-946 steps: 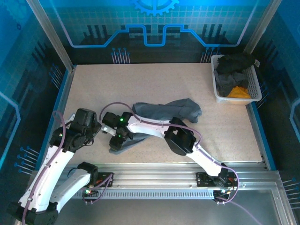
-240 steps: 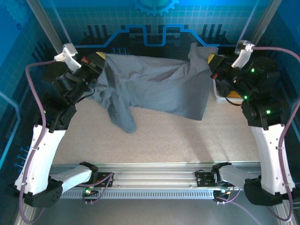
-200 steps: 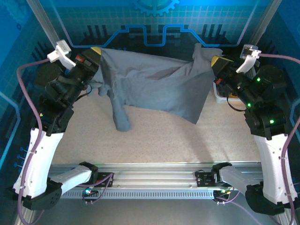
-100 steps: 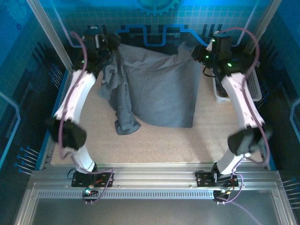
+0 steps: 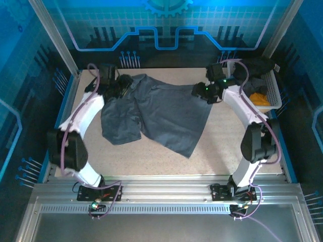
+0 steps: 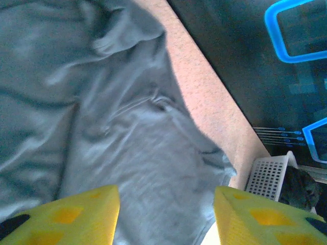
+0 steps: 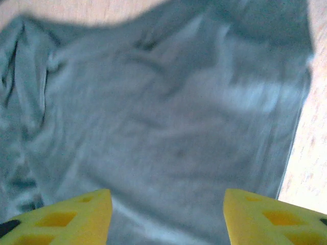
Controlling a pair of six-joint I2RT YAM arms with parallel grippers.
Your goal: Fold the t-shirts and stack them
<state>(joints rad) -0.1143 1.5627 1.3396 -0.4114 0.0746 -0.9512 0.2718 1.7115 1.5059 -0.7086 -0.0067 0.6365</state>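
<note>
Left hand, right hand: both open over upper edge of slate-grey t-shirt. Flatten bunched part at frame left on table before folding.

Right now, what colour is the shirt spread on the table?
The shirt is plain slate-grey; top external view shows it best.

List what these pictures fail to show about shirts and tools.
Top view: the right arm covers part of the basket, so the piled t-shirts cannot be counted.
Top view: left tool and right tool too small to tell whether they touch the grey t-shirt.
Right wrist view: blur hides the shirt's seams.
Left wrist view: bottom edge crops the pads.
</note>
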